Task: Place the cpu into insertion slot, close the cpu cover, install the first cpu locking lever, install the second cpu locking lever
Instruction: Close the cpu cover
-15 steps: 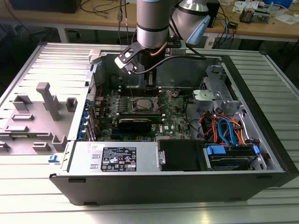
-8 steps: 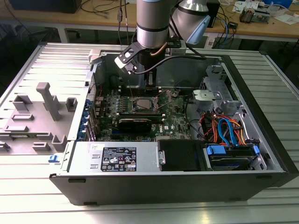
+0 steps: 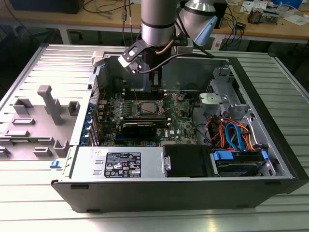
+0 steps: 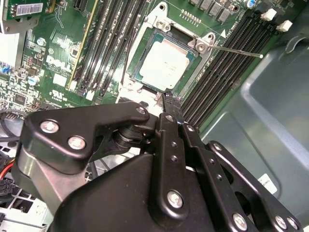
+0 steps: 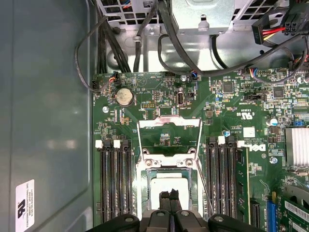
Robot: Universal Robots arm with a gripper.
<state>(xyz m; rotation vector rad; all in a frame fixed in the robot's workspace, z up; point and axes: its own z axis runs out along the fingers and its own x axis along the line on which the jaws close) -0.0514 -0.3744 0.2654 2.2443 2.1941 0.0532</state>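
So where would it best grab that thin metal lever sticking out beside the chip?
Probably near the free end of the lever, from above, pinching across the rod. It is thin and straight, jutting from a corner of the insertion slot out over the memory slots, so the tip seems to have room around it, while its root is crowded by the slot's rim.

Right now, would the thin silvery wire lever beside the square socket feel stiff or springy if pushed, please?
The thin silvery wire lever is long and slender, so it probably flexes. One end sits at the silver-rimmed square socket, so it likely swings rather than slides. Its smooth metal looks slippery.
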